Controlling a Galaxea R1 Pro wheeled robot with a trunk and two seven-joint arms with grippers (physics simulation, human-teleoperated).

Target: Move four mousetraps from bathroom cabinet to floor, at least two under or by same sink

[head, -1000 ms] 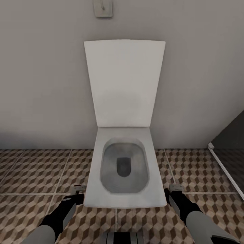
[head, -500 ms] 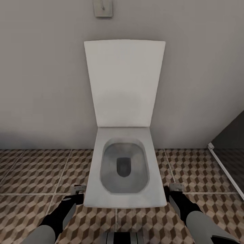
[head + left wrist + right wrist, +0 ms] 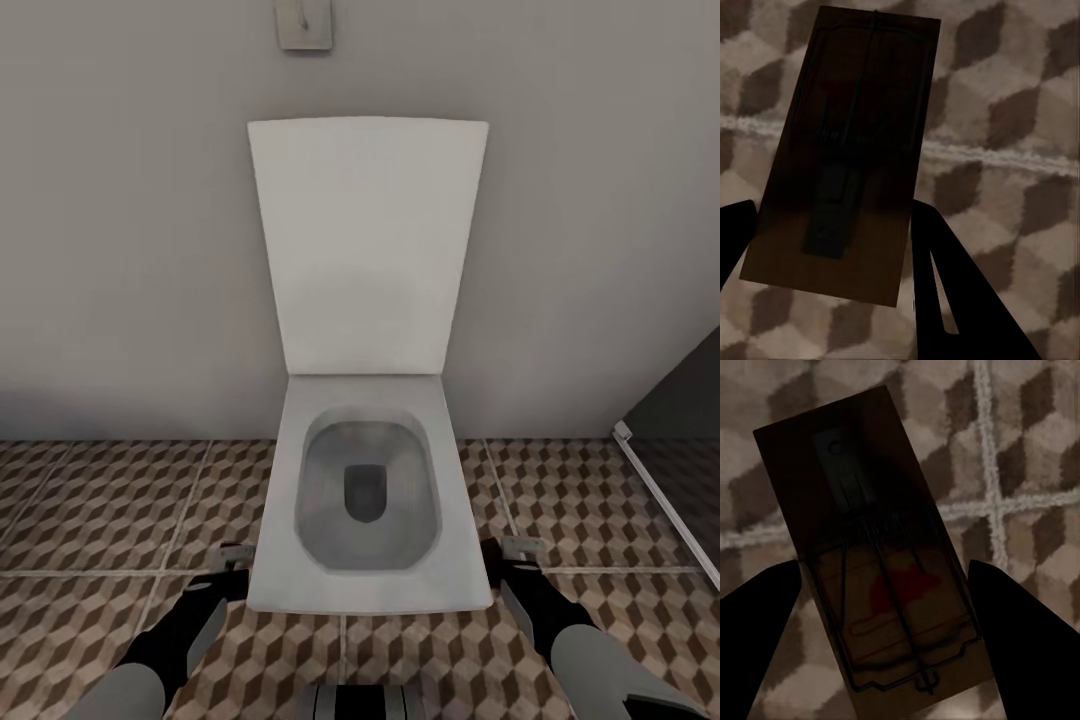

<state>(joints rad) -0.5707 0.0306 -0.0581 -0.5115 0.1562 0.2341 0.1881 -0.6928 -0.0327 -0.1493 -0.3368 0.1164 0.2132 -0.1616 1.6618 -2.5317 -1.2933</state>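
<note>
left fingers point(image 3: 945, 300) gripping mousetrap point(image 3: 840, 150), right fingers point(image 3: 1020, 622) gripping another point(image 3: 870, 547)

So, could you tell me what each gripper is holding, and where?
Each holds a mousetrap by its long edges: left gripper, mousetrap; right gripper, mousetrap.

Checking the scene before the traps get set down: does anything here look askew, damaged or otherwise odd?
Nothing looks damaged or spilled. The white square toilet stands with its lid up against the grey wall. Each wrist view shows a flat dark-brown mousetrap between dark fingers, above the cube-patterned tile floor.
</note>
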